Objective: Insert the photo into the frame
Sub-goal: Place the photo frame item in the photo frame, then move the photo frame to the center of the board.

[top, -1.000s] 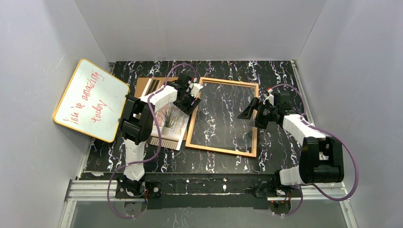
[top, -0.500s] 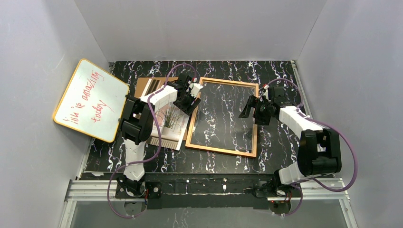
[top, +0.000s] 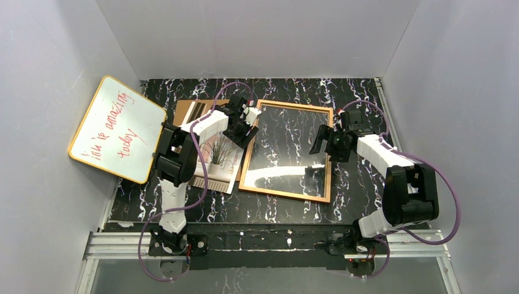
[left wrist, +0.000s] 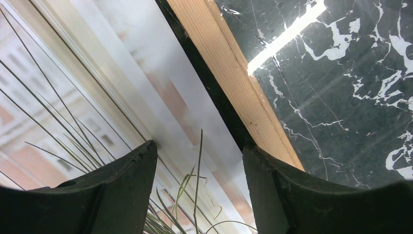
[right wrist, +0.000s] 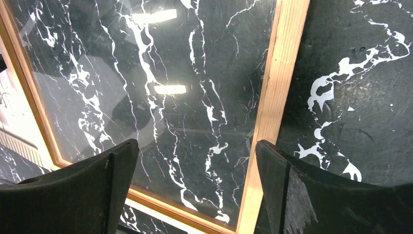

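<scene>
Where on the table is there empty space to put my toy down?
Bare table runs between the frame and the arm bases, and along the back wall behind the frame. The left is crowded: photo, brown board, left gripper.

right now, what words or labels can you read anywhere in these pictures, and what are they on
"you're amazing today": red handwriting on the whiteboard, running slantwise; the first word is scrawled, so that reading is less sure.
The photo and the frame carry no readable text; nothing readable shows elsewhere.
</scene>
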Robot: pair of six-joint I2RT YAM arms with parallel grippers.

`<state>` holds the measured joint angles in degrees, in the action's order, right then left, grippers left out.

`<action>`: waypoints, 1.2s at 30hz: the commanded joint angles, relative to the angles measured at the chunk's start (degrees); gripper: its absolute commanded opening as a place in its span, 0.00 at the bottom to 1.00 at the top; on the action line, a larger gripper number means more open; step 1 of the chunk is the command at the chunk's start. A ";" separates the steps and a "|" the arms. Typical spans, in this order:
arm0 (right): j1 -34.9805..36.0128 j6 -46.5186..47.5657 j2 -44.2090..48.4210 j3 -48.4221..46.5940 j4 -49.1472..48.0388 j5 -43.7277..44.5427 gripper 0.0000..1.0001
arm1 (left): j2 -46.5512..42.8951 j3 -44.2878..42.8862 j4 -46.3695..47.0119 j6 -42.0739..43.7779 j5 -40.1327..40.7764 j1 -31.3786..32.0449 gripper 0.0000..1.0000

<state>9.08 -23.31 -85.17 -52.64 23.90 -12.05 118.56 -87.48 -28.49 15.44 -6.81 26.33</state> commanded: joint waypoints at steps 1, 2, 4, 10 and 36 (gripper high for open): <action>0.23 1.17 -0.62 -3.05 0.51 1.45 0.99 | 1.24 1.33 -1.57 -0.15 -2.85 0.83 0.63; 0.28 1.20 -0.43 -3.03 0.53 1.76 0.99 | 1.22 1.31 -1.59 -0.15 -2.85 0.83 0.63; 0.26 0.78 0.38 -3.02 0.44 2.77 0.99 | 1.23 1.29 -1.63 -0.15 -2.92 0.83 0.63; -0.40 -1.69 4.19 -3.13 -0.42 3.38 0.99 | 1.87 -0.29 -1.41 -0.84 -3.47 1.20 0.63; 14.79 -17.68 -2.26 -15.34 -9.32 -1.45 0.99 | 3.34 -24.23 -14.73 0.02 -4.99 -8.28 0.67</action>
<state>16.45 -37.21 -81.91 -60.14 18.87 -16.14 127.28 -108.14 -37.26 14.59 -10.87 26.94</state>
